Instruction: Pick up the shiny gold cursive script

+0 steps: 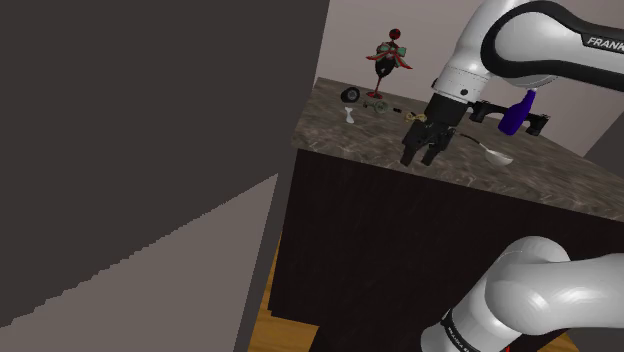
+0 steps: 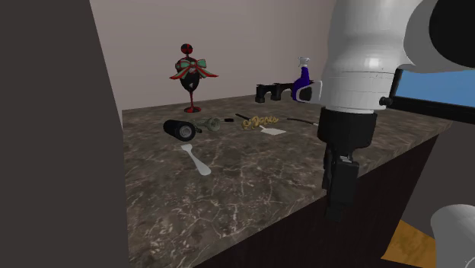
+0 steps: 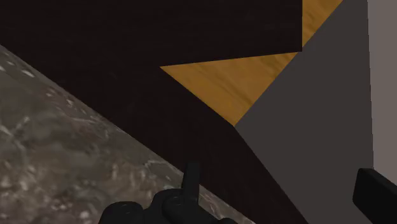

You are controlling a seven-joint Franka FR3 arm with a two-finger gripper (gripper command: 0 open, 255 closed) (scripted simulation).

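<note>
Gripper (image 1: 421, 158) is hanging over the counter's (image 2: 251, 190) front edge, pointing down. Its fingers (image 3: 191, 175) are standing apart w/ nothing btwn them. In the wrist view, marbled top, dark cabinet front and wood floor are showing below. Gold script (image 2: 260, 121) is lying flat further back on the counter, well apart from the gripper, just beside a white spoon (image 2: 274, 131), w/ a blue bottle (image 2: 303, 78) behind.

The arm (image 1: 540, 65) is built of rounded, glossy white shells with dark bands at its joints. Dark lettering (image 1: 604, 43) on one shell seems to read "FRANK", cut off at the edge. Its gripper (image 1: 417, 158) is all black and blocky, with flat fingers (image 3: 375, 189) and round screw heads (image 3: 125, 210) at their base.
</note>
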